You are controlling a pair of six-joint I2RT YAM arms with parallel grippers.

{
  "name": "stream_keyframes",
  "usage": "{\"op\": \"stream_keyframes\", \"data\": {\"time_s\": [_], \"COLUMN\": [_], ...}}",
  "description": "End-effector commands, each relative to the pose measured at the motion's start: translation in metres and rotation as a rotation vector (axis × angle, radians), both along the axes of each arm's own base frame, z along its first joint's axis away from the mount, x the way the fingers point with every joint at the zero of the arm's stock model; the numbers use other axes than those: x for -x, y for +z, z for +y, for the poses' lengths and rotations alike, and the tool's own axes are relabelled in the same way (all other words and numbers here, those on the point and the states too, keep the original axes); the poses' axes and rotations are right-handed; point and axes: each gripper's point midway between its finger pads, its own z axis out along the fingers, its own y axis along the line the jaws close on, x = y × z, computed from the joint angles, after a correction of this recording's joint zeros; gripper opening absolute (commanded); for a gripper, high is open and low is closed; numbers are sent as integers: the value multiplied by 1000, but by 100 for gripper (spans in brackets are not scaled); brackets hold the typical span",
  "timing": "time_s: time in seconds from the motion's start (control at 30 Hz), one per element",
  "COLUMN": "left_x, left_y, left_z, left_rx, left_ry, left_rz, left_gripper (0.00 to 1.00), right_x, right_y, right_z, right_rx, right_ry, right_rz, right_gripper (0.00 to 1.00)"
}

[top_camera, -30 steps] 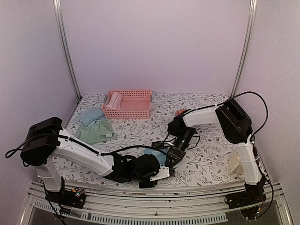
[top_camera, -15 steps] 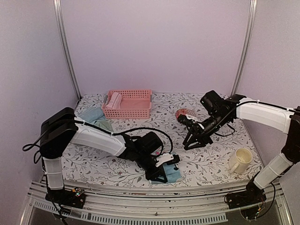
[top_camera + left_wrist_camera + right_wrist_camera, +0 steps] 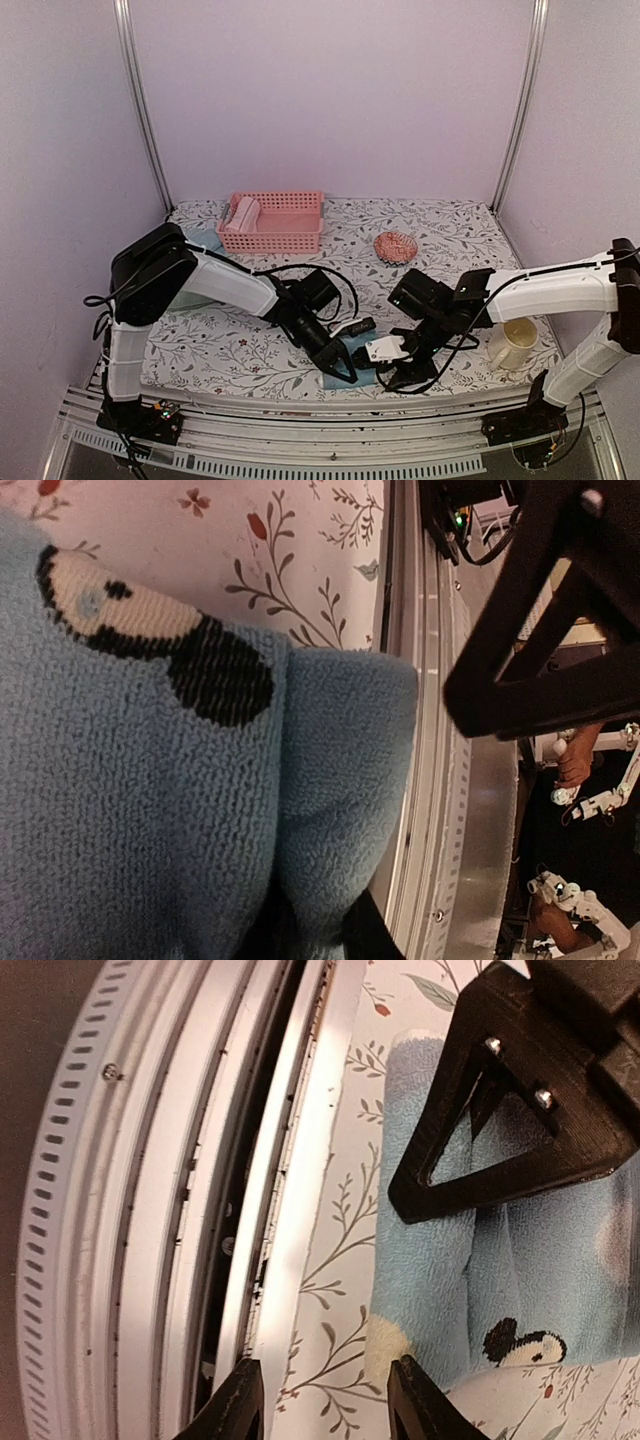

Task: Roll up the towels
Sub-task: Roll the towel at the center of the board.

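Blue towel (image 3: pixel 440 1290) with a small black-and-cream picture lies partly folded at the near edge of the table (image 3: pixel 450 230), just beside the metal rail (image 3: pixel 150 1210). The left gripper (image 3: pixel 310 935) pinches a fold of it. The right gripper (image 3: pixel 325 1400) hovers alongside, fingers spread. A rolled pink towel (image 3: pixel 243 213) lies in the basket (image 3: pixel 290 238).
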Motion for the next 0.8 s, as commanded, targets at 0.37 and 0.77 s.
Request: {"op": "stream_keyframes", "data": {"time_s": [0.37,0.77], "left_x": [5,-28], "left_y": [-46,12], "left_z": [26,51], "left_rx": [-201,-78], "left_ry": [59,226], "left_rz": [132,-222], "left_gripper": [7,36], "right_x": [-28,-13], "right_y": [-49,-51], "right_z": [38,23], "right_rx": [59,50], "right_ry": [-41,-36], "right_rz": [-244,153], "right_gripper": [46,6]}}
